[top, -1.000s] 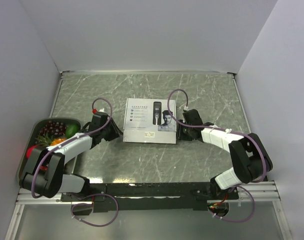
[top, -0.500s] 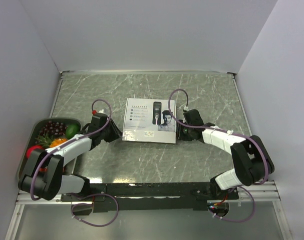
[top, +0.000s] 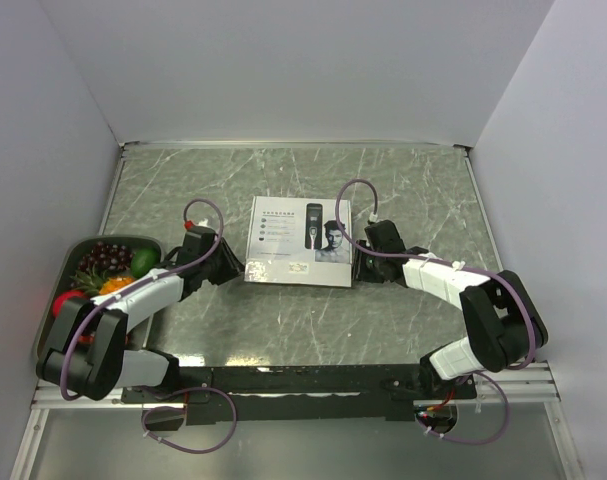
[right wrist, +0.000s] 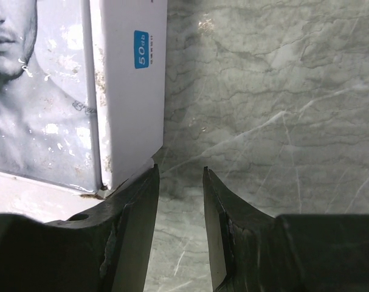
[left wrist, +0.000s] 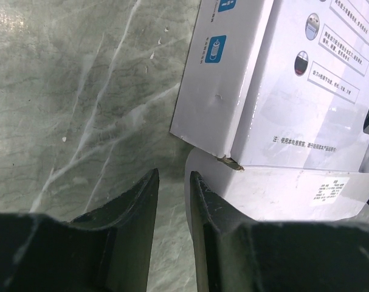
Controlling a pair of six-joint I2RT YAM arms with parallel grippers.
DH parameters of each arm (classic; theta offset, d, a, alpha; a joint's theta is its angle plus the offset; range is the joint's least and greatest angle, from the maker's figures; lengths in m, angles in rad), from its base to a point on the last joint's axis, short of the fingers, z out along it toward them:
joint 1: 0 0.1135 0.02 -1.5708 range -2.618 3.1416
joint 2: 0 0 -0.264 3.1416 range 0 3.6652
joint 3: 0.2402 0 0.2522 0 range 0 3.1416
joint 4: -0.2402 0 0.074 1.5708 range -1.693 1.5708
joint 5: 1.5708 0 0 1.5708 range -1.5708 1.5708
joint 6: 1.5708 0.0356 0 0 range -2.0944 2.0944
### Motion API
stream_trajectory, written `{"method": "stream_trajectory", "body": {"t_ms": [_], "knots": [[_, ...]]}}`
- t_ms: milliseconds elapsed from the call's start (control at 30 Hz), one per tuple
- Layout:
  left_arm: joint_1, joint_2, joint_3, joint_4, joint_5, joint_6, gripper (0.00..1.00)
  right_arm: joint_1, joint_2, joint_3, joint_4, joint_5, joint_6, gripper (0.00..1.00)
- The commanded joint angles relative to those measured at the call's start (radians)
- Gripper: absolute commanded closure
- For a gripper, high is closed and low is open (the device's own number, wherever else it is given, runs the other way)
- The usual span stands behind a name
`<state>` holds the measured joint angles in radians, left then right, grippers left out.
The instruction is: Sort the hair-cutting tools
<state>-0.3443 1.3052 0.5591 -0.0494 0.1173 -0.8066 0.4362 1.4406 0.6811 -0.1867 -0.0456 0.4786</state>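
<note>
Closing on the box: my left pincer [left wrist: 173, 177] has edged in over the past second to the 8 o'clock corner of the box [top: 283, 235], while my right pincer [right wrist: 180, 171] stays at its 4 o'clock corner. Both stand slightly parted, with only marble between the fingers, and neither grips anything. One left finger [left wrist: 208, 213] sits just beside the box's lower white edge. One right finger [right wrist: 129, 207] is tucked against the box corner.

The tools show nowhere, and only a printed clipper appears on the lid. I judge they lie inside the box, at the middle of the table [top: 413, 190], and that sorting has not begun. Bracketing the box looks like the run-up to opening it.

Open marble runs from 10 through 2 o'clock beyond the box, with a strip at 6 o'clock before my bases. At 8 o'clock the tray [top: 71, 252] of fruit [top: 108, 258] crowds my left arm. Walls hem the table at 9, 12 and 3.
</note>
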Motion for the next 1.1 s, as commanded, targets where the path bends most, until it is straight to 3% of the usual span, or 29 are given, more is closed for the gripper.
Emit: {"method": "stream_trajectory", "body": {"t_ms": [0,700,1067], "knots": [[-0.007,0.008,-0.007,0.016,-0.030,-0.013,0.67,0.007,-0.002,-0.005,0.021,0.030,0.006,0.57],[-0.007,0.065,0.016,-0.009,-0.096,-0.002,0.67,0.016,-0.060,0.015,-0.063,0.102,-0.009,0.57],[-0.035,-0.144,0.033,-0.136,-0.177,-0.025,0.67,0.102,-0.213,0.026,-0.155,0.161,0.005,0.57]]}}
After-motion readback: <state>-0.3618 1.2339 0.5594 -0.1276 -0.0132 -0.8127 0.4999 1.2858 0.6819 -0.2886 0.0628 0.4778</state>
